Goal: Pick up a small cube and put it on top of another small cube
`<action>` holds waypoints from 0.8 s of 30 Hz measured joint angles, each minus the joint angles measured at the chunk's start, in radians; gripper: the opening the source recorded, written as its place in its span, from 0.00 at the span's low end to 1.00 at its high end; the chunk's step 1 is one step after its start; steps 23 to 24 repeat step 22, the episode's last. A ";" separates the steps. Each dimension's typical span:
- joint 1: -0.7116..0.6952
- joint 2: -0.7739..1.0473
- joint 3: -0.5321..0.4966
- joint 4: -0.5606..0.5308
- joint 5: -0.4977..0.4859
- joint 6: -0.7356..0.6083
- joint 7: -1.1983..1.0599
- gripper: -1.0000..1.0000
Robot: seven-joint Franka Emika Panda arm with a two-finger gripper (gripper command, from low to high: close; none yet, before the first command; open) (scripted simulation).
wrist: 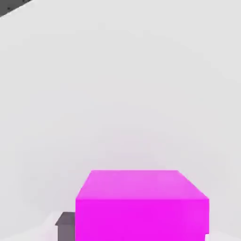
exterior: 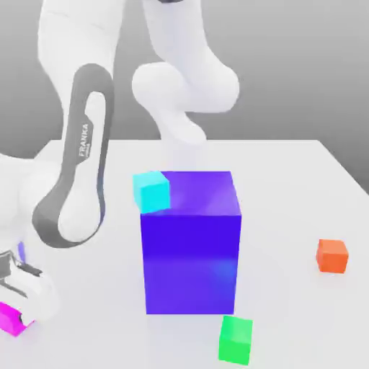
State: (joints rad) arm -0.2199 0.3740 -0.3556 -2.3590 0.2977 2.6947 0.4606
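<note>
Your gripper (exterior: 21, 306) is hanging low over the magenta cube (exterior: 10, 318), which is sitting directly beneath the hand; one dark fingertip (wrist: 66, 225) is showing just beside it, so the fingers are probably straddling it, though whether they are pinching it I cannot tell. Be centring before squeezing. Farther out, the green cube and orange cube are waiting around the big blue block (exterior: 191, 241), with the cyan cube on top of it.

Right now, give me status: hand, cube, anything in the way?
Hand low at the magenta cube, grip unconfirmed. Cyan cube on top of the big blue block. Green cube and orange cube apart.
</note>
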 joint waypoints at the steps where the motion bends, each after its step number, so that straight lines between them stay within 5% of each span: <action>1: 0.021 -0.029 0.000 -0.010 -0.024 -0.017 0.004 0.00; 13: 0.339 -0.244 0.275 -0.141 -0.251 -0.073 -0.163 0.00; 18: 0.406 -0.149 0.349 -0.152 -0.293 0.040 -0.207 0.00; 19: 0.408 -0.121 0.350 -0.151 -0.293 0.068 -0.208 1.00; 24: 0.408 -0.121 0.350 -0.151 -0.293 0.068 -0.208 1.00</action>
